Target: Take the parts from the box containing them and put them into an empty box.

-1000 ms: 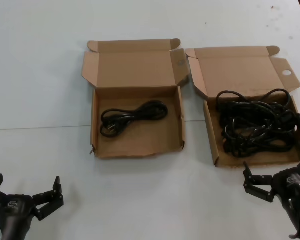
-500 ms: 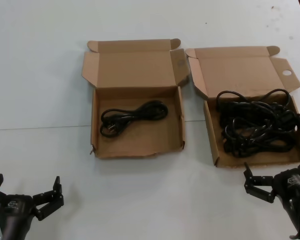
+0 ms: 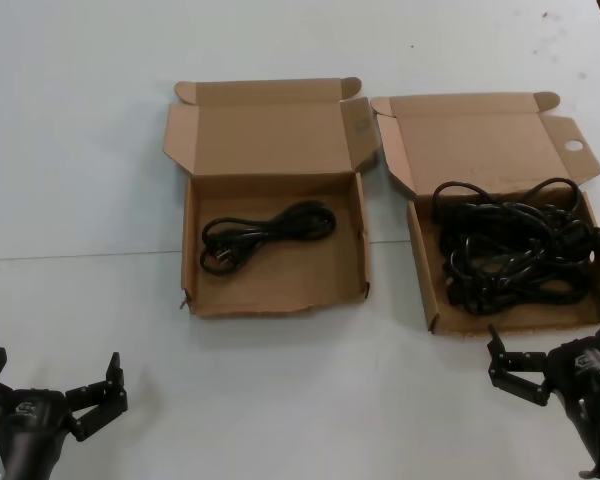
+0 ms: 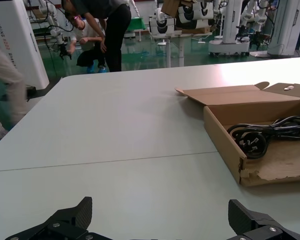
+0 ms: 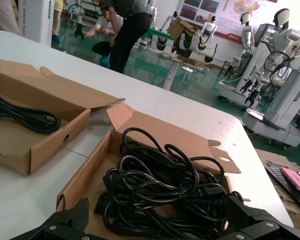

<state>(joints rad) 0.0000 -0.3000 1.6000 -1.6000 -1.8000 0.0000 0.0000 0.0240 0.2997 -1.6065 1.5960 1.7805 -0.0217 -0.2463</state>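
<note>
The box with a round-holed lid tab [image 3: 426, 262] lies open at the right and holds a tangled pile of black power cords [image 3: 515, 250]. To its left is the box with the ragged front wall [image 3: 280, 290], lid open, with one looped cord [image 3: 265, 232] in it. My right gripper [image 3: 555, 338] hovers open just in front of the full box's near wall; in the right wrist view the cords [image 5: 165, 185] lie between and beyond its open jaws [image 5: 157, 206]. My left gripper [image 3: 55, 368] waits open at the table's near left, nothing between its fingers [image 4: 82, 210].
Both boxes rest on a white table [image 3: 80, 150] with a seam line across it. The lids lie folded back behind the trays. Past the table's far edge, in the wrist views, people [image 4: 107, 30] and other robots [image 5: 285, 45] stand on the workshop floor.
</note>
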